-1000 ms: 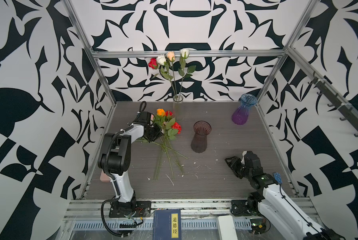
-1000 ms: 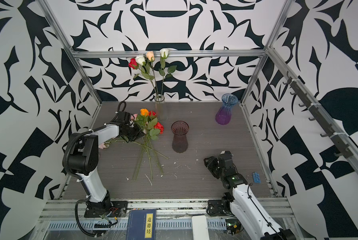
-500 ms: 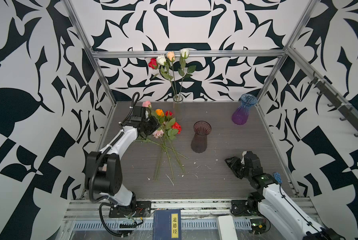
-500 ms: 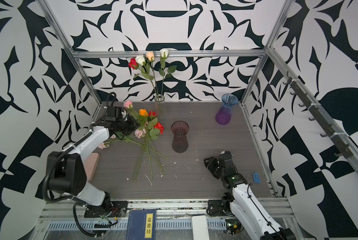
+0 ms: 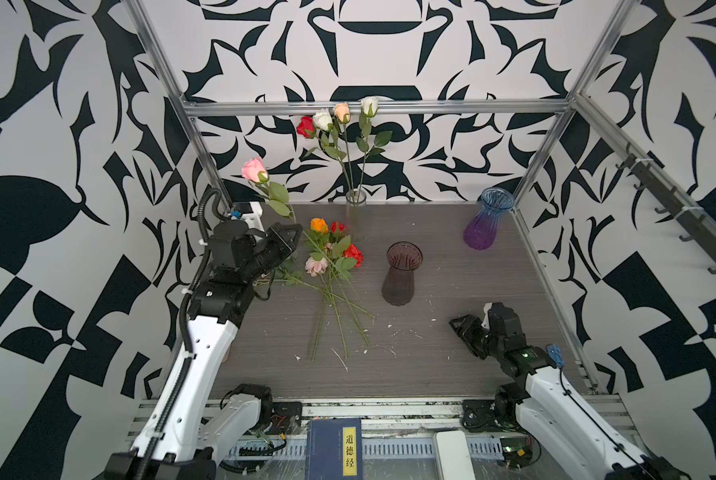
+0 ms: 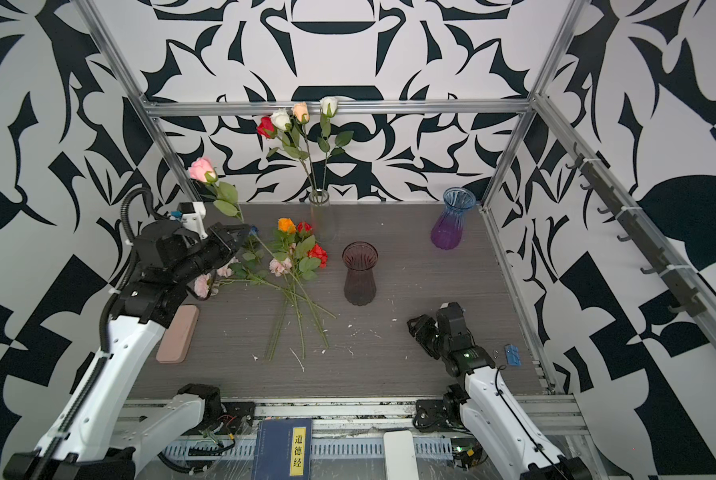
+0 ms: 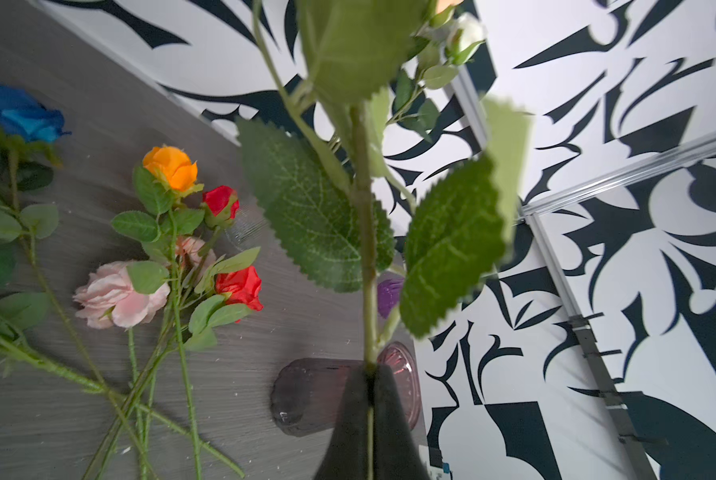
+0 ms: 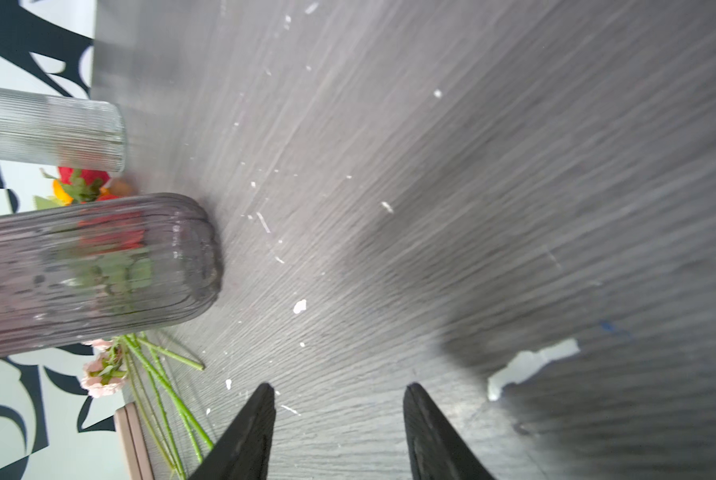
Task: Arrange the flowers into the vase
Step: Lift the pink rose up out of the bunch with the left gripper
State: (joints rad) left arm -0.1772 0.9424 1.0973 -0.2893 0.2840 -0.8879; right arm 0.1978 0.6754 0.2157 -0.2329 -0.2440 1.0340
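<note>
Left wrist view: the left fingers [image 7: 370, 376] are pinched shut on the green stem of a pink rose [image 5: 254, 169], gripped below its leaves. In both top views the stem's long axis rises from the fingertips toward the back-left corner, with the bloom high above the table [image 5: 451, 270]. Where the lower end goes past the fingers cannot be followed.

- The clear glass vase [image 5: 356, 216] stands upright at the back wall and already holds four roses. It lies to the right of your left fingers and a little farther back, so the left arm is the nearer one.
- Judged from this, the stem has to be swung upright and its foot brought over that narrow mouth.
- The remaining flowers [image 5: 331, 266] lie crossed on the table between the left fingers and the dark vase [image 5: 402, 274].
- The blue-and-purple vase [image 5: 487, 224] stands well apart at the right.
- The right fingers [image 8: 337, 388] are parted and hold nothing, low over bare table.
</note>
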